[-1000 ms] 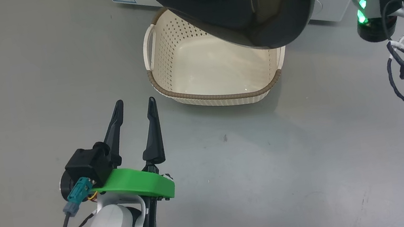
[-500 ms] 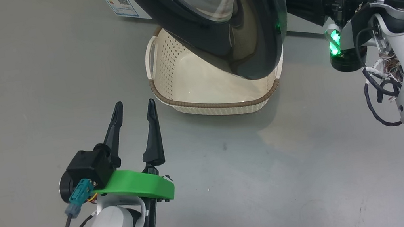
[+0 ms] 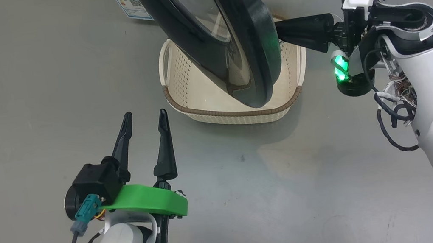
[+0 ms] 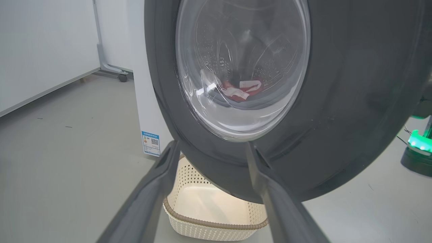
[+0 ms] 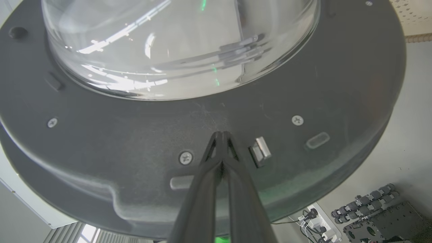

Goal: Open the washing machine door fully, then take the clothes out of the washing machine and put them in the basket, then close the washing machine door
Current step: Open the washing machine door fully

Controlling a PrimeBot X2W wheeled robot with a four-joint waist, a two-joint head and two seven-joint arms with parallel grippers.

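To swing the washing machine door (image 3: 249,39) fully open, the push should be steady and outward on its inner face, tips clear of the latch (image 5: 260,153); the right gripper (image 5: 221,135), pinched shut and holding nothing, touches that face just beside the latch; the left gripper (image 3: 145,113) hangs wide and empty near the basket (image 3: 237,116), which sits under the door; the clothes (image 4: 241,91) lie inside the washing machine (image 4: 143,101).

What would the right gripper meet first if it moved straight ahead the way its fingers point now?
The washing machine door: the right gripper, fingers shut, points at its dark inner rim, tips seemingly touching it.
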